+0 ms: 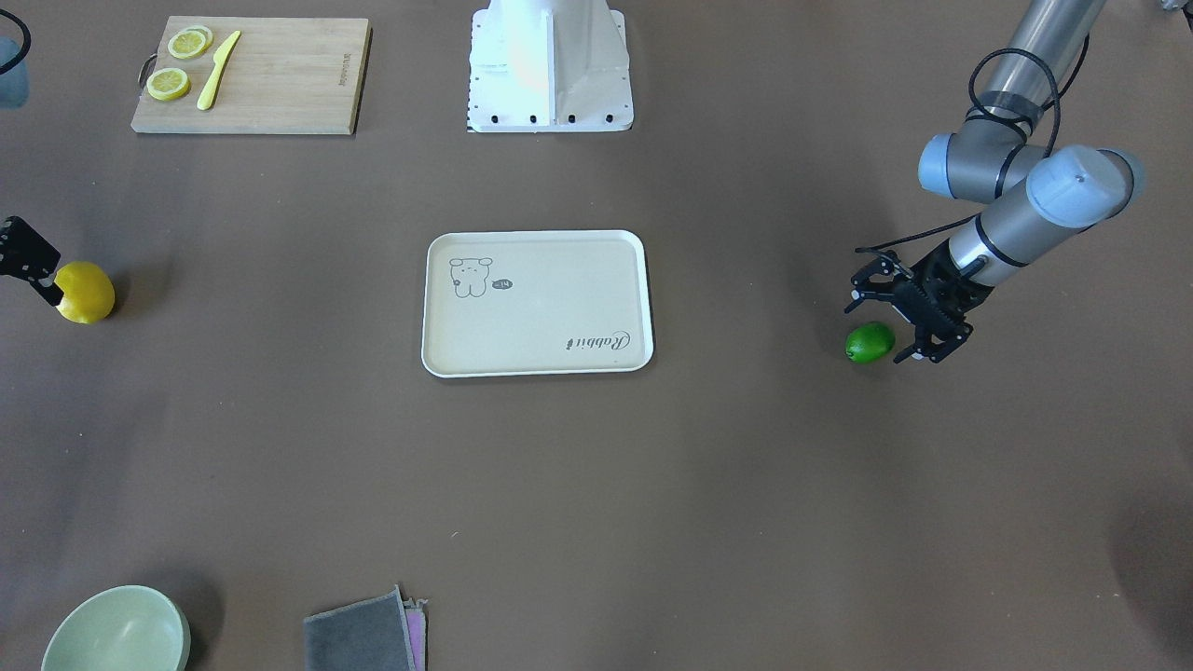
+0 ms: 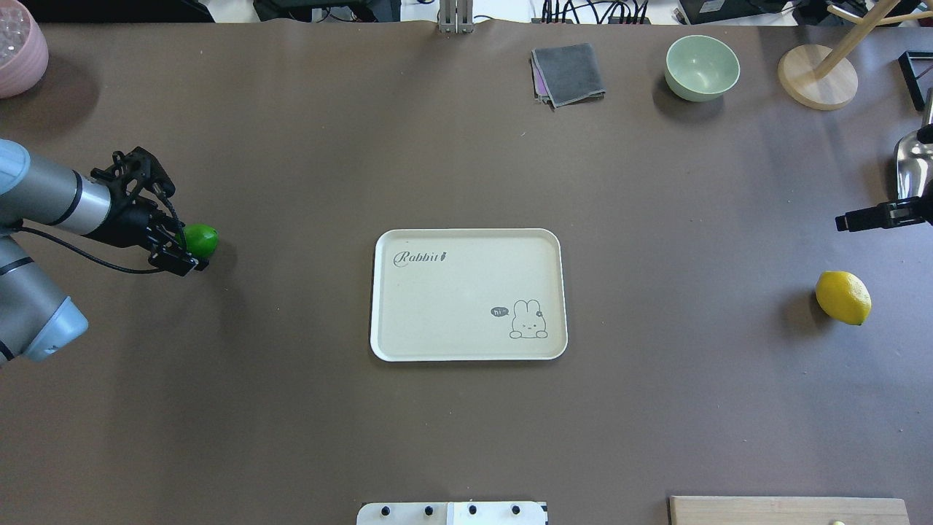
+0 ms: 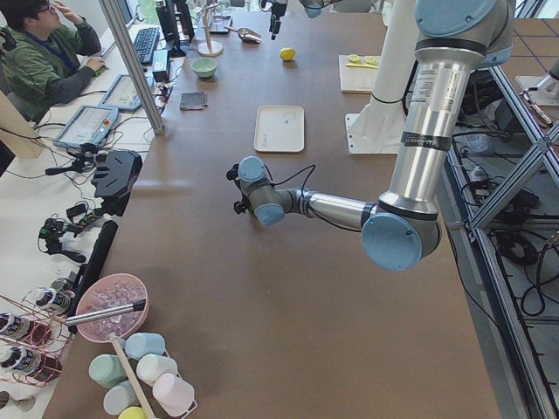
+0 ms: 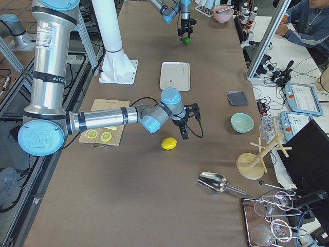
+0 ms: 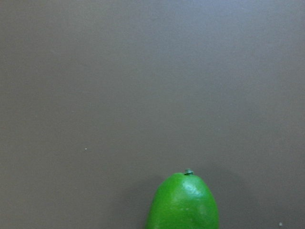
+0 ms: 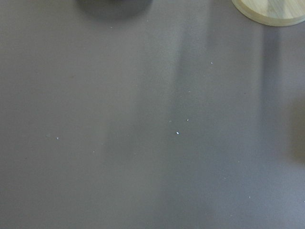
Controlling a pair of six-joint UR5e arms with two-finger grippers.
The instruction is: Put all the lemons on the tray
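Observation:
The cream tray [image 2: 452, 299] with the rabbit drawing lies empty at the table's middle. The green lemon [image 2: 203, 238] lies on the table far to its left. My left gripper [image 2: 162, 219] is open and low over the table, right beside this fruit, with one finger [image 1: 918, 349] next to it. The left wrist view shows the green lemon [image 5: 183, 202] at its bottom edge. The yellow lemon [image 2: 843, 297] lies far right of the tray. My right gripper [image 2: 849, 219] is open and empty, a little beyond it.
A wooden cutting board [image 1: 280, 79] with lemon slices [image 1: 170, 84] and a yellow knife [image 1: 218, 70] lies near the robot base [image 1: 550, 70]. At the far edge are a green bowl [image 2: 701, 67], a grey cloth [image 2: 568, 73], a wooden stand [image 2: 816, 76], a metal scoop [image 2: 911, 168] and a pink bowl [image 2: 18, 47].

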